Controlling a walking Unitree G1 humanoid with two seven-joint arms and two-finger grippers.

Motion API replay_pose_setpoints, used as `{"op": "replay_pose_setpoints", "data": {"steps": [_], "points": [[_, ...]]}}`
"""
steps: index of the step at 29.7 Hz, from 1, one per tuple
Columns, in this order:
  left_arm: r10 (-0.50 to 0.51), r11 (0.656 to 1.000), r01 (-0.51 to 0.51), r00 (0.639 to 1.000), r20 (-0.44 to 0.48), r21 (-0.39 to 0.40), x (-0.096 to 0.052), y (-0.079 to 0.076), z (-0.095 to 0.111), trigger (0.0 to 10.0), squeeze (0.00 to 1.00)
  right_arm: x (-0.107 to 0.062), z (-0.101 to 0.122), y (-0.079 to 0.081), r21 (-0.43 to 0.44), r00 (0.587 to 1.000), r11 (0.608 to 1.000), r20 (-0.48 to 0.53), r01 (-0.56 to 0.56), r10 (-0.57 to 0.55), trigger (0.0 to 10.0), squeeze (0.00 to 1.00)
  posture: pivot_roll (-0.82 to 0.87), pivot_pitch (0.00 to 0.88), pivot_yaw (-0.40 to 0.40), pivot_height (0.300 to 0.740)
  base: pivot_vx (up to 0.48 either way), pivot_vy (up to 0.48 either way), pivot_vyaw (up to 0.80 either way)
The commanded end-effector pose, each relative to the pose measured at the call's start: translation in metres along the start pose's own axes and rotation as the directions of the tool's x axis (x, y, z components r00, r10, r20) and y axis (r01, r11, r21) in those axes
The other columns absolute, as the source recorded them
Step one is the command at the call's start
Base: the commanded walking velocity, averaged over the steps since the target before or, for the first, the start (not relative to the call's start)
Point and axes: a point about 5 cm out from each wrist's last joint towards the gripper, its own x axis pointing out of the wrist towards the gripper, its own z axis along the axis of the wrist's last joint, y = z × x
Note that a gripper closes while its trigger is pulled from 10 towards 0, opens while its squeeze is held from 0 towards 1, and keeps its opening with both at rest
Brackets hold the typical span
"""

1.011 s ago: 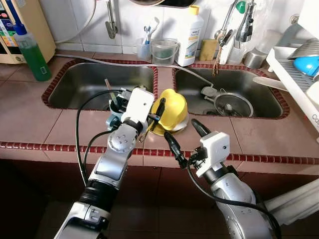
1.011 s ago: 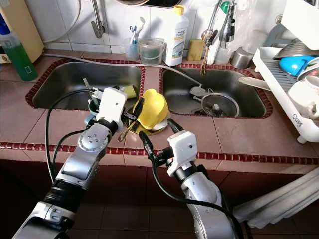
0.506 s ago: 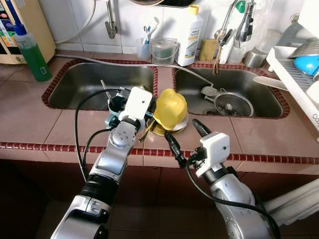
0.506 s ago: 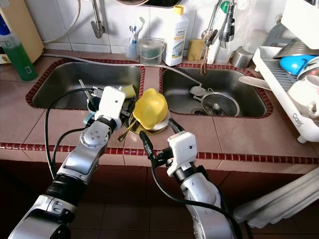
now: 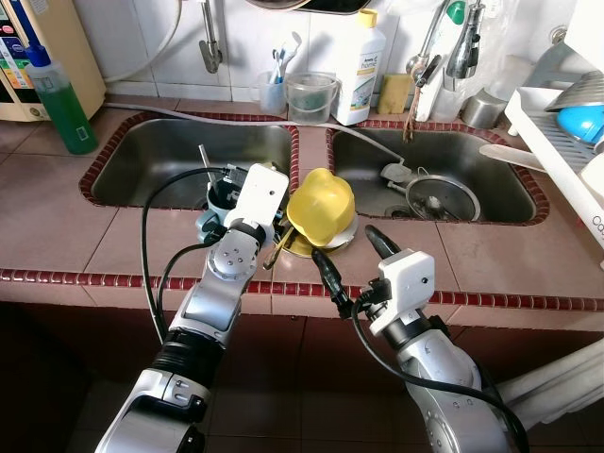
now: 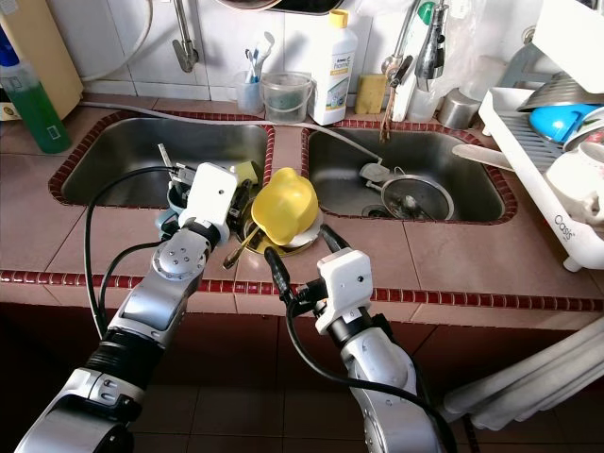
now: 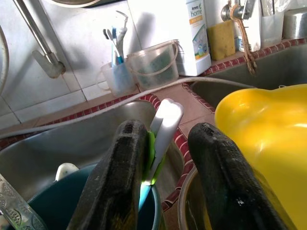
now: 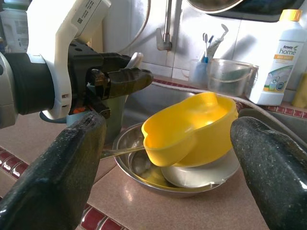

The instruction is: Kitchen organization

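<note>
Tilting on a steel dish just ahead of the right gripper (image 6: 300, 253), whose fingers spread wide and empty, the yellow bowl (image 6: 281, 206) needs squaring before closing. Left gripper (image 5: 280, 223), part open and empty, sits beside its rim.

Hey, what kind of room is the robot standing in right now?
Most likely a home kitchen: a double steel sink set in a tiled counter, a dish rack with crockery, and a detergent bottle by the taps.

Yellow bowl (image 5: 322, 204); green bottle (image 5: 58, 102); pink-tiled counter (image 5: 66, 217).
</note>
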Motion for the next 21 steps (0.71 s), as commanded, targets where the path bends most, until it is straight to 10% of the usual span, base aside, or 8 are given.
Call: {"op": "replay_pose_setpoints", "data": {"steps": [1, 21], "points": [[0.008, 1.0, -0.008, 1.0, -0.005, 0.011, 0.0013, 0.0017, 0.0001, 0.0, 0.0, 0.0015, 0.0036, 0.0017, -0.008, 1.0, 1.0, 0.013, -0.008, 0.008, 10.0, 0.0, -0.21, 0.071, 0.006, 0.74, 0.0, 0.0, 0.0], [0.019, 1.0, -0.019, 1.0, 0.013, 0.007, 0.002, 0.0009, 0.0039, 0.0, 0.0, 0.0041, 0.0042, 0.0026, -0.009, 1.0, 1.0, 0.016, -0.023, 0.023, 10.0, 0.0, -0.2, 0.06, -0.011, 0.74, 0.0, 0.0, 0.0]]}}
